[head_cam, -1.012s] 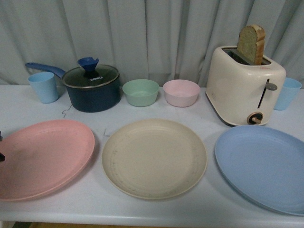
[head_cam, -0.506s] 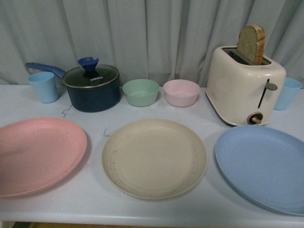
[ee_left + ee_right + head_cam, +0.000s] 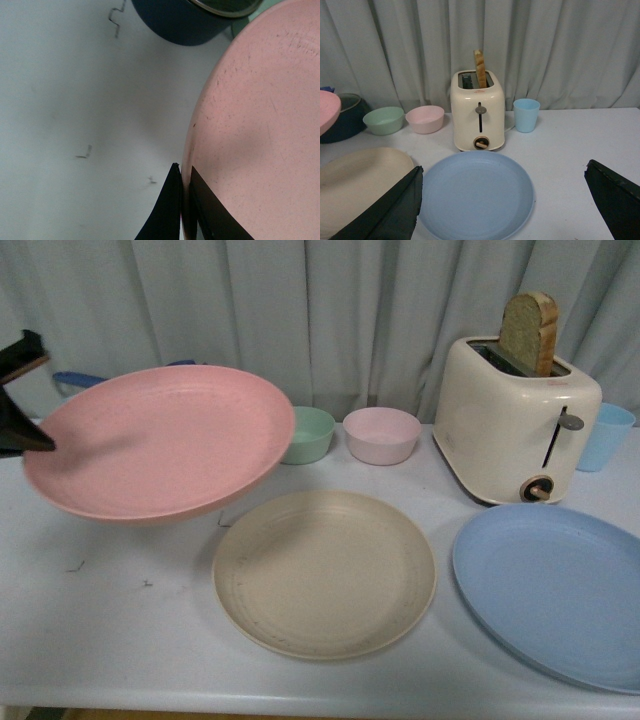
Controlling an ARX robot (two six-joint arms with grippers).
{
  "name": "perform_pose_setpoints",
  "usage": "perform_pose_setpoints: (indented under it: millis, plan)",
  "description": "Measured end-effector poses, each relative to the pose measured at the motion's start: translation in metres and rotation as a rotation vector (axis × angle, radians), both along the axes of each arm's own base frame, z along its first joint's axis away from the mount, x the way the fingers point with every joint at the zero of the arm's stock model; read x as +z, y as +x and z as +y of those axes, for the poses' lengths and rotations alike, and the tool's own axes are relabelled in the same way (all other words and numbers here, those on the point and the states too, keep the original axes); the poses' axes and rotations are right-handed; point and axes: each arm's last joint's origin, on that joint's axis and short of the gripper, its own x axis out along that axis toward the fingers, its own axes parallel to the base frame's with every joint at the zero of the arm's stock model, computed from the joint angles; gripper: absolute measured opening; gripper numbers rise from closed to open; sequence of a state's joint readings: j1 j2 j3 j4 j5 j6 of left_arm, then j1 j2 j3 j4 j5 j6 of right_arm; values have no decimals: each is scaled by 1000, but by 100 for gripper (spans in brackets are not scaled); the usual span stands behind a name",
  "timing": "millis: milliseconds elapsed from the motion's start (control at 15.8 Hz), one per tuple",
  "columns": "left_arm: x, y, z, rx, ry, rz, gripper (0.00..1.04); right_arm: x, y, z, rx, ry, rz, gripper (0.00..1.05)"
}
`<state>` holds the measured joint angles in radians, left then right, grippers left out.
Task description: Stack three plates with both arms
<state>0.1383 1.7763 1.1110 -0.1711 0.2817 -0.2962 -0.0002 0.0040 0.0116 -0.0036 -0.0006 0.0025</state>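
Note:
My left gripper [image 3: 22, 405] is shut on the left rim of the pink plate [image 3: 165, 440] and holds it tilted in the air above the table's left side. In the left wrist view the black jaws pinch the pink plate's [image 3: 260, 135] edge; the gripper [image 3: 184, 187] is closed tight on it. The cream-beige plate [image 3: 325, 572] lies flat at the table's middle. The light blue plate [image 3: 555, 590] lies flat at the right. My right gripper [image 3: 502, 200] is open and empty, its jaws spread wide short of the blue plate [image 3: 475, 195]. It is out of the front view.
A cream toaster [image 3: 515, 420] with a bread slice stands behind the blue plate. A mint bowl [image 3: 310, 435], a pink bowl [image 3: 381, 435] and a blue cup [image 3: 604, 437] stand at the back. A dark pot [image 3: 190, 20] sits behind the lifted pink plate.
The pink plate has been lifted off the table and carried up and to the right. It now hides the pot and the left blue cup.

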Motion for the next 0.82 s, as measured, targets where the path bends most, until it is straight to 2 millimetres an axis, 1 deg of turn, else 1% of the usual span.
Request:
perform_pose_setpoints:
  millis: [190,253,316,379,443,632,696,822]
  plan:
    - [-2,1,-59,25,-37,19,2,0,0,0,0,0,0,98]
    - [-6,3,-77,20,-35,16,2,0,0,0,0,0,0,98]
    - [-13,3,-91,14,-42,27,2,0,0,0,0,0,0,98]
    - [-25,2,-105,-4,-48,58,2,0,0,0,0,0,0,98]
    - [-37,1,-114,-17,-47,89,2,0,0,0,0,0,0,98]
    - [-56,-1,-119,15,-44,122,2,0,0,0,0,0,0,98]
    - [-80,-5,-130,-14,-36,182,2,0,0,0,0,0,0,98]
    - [-87,-5,-133,-24,-32,198,2,0,0,0,0,0,0,98]
